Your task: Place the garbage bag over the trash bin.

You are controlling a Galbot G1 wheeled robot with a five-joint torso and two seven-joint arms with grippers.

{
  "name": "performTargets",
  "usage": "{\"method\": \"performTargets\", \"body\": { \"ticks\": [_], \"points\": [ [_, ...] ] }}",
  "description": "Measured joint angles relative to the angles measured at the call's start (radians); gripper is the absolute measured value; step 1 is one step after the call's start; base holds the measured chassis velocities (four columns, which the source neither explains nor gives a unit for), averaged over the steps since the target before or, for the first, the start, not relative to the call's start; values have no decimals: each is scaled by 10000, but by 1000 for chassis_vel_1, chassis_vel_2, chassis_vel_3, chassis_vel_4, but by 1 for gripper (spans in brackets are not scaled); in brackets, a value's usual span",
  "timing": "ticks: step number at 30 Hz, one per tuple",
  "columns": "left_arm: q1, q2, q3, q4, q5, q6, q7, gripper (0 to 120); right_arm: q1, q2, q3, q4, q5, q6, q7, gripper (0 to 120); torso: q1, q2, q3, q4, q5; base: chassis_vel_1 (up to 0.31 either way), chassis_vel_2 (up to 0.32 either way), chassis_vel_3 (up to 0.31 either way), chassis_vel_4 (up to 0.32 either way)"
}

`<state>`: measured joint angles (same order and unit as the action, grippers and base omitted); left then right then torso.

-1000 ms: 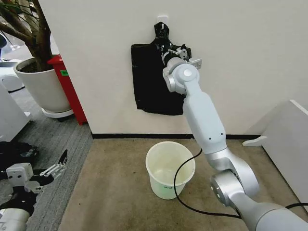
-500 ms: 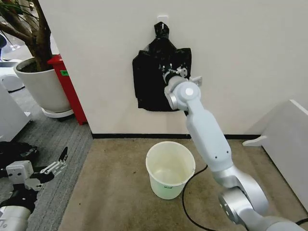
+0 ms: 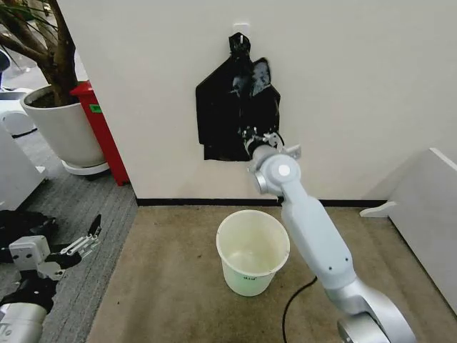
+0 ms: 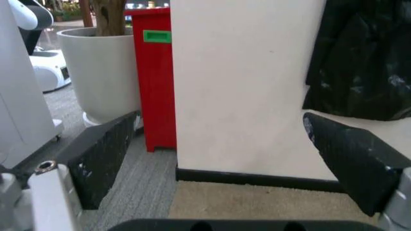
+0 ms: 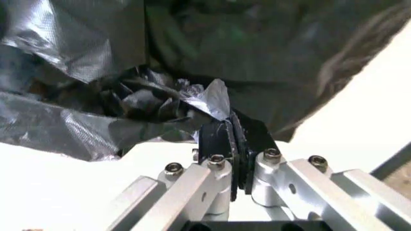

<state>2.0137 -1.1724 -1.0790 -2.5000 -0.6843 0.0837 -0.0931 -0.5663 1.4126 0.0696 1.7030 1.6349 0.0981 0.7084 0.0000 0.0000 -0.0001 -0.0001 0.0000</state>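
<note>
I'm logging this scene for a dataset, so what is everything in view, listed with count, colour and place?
garbage bag: one, glossy black, pulled out from the bundle on the wall, pinched at its lower part.
bag bundle: one, black, hanging flat on the wall.
trash bin: one, white, on the carpet below the bundle.
plant pot: one, white, far left.
red box: one, beside the pot.
right gripper: shut on the garbage bag.
left gripper: open, low at left.

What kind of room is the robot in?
Probably an office or lab corner. There's a carpeted floor, a big white plant pot with a tree, and a plain wall where black bags hang above a white trash bin.
</note>
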Motion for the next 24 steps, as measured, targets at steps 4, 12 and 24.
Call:
{"method": "performTargets", "body": {
  "ticks": [4,12,24],
  "points": [
    [-2,-2,3,0,0,-3,0,100,-434,-190,17,245,-23,3,-12,0,0,0,1,1,-2,0,0,0,0],
    [-7,-5,13,0,4,-7,1,100,-1293,-477,116,599,-177,-3,-127,0,0,0,0,0,-1,0,0,0,0],
    [-43,-52,128,0,108,-45,72,100,-2185,-508,110,1072,-431,-1,-140,0,1,0,2,1,-1,0,0,0,0]
  ]
}}
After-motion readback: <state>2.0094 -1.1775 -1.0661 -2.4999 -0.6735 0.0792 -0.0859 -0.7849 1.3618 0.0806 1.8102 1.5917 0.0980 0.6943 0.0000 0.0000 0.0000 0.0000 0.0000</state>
